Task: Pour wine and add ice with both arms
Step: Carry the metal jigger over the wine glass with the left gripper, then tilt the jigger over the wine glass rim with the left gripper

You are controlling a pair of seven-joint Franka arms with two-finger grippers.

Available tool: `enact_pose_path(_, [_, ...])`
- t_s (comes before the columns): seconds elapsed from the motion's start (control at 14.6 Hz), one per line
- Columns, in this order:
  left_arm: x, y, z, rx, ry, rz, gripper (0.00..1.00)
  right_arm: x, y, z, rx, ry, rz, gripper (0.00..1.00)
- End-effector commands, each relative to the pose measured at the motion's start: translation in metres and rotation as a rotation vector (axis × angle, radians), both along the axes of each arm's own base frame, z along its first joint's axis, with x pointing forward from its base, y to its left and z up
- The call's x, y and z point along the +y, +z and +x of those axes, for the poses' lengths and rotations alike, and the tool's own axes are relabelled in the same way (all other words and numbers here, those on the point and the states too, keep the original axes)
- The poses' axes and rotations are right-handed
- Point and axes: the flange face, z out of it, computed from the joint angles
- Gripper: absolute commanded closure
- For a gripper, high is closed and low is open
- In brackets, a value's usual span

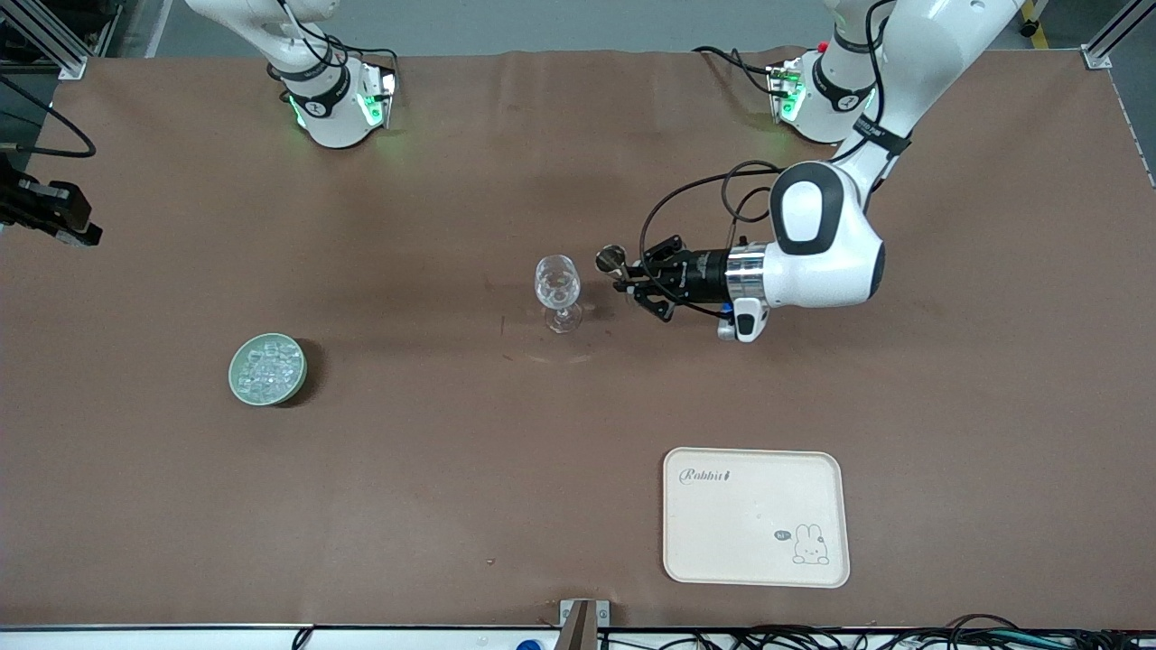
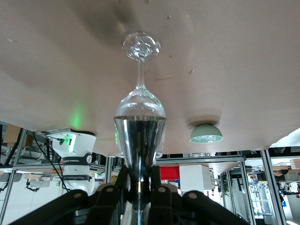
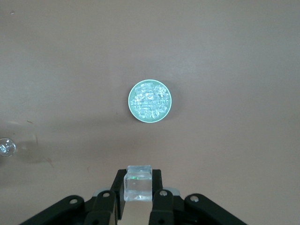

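Observation:
My left gripper [image 1: 629,273] is shut on the steel jigger [image 1: 612,259] and holds it on its side beside the rim of the clear stemmed wine glass [image 1: 558,291], toward the left arm's end. In the left wrist view the jigger [image 2: 140,140] sits between the jaws with its mouth toward the glass [image 2: 140,96]. My right gripper [image 3: 138,186] is shut on one clear ice cube [image 3: 138,182], high over the table, with the pale green bowl [image 3: 131,101] of ice [image 3: 151,101] below it. The right gripper is at the left edge of the front view.
The bowl [image 1: 233,375] of ice cubes [image 1: 269,366] stands toward the right arm's end, nearer the front camera than the glass. A cream tray [image 1: 756,516] lies near the front edge toward the left arm's end. The glass base shows at the edge of the right wrist view [image 3: 5,147].

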Motion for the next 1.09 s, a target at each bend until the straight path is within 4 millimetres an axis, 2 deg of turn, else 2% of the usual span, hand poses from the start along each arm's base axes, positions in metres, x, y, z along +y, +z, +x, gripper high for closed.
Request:
enact_pose_path(0.0, [-0.020, 0.004, 0.008, -0.011, 0.000, -0.001, 0.97, 0.002, 0.002, -0.002, 0.003, 0.006, 0.008, 0.98])
enact_pose_path(0.21, [-0.037, 0.003, 0.008, -0.030, -0.010, 0.044, 0.97, 0.001, 0.002, -0.003, 0.005, 0.004, 0.010, 0.98])
enact_pose_path(0.48, [-0.052, 0.008, 0.021, -0.028, -0.028, 0.134, 0.97, 0.002, 0.001, -0.003, 0.008, 0.006, 0.010, 0.98])
enact_pose_path(1.03, [-0.074, 0.013, 0.012, -0.140, -0.069, 0.251, 0.97, 0.002, 0.001, -0.003, 0.008, 0.006, 0.010, 0.98])
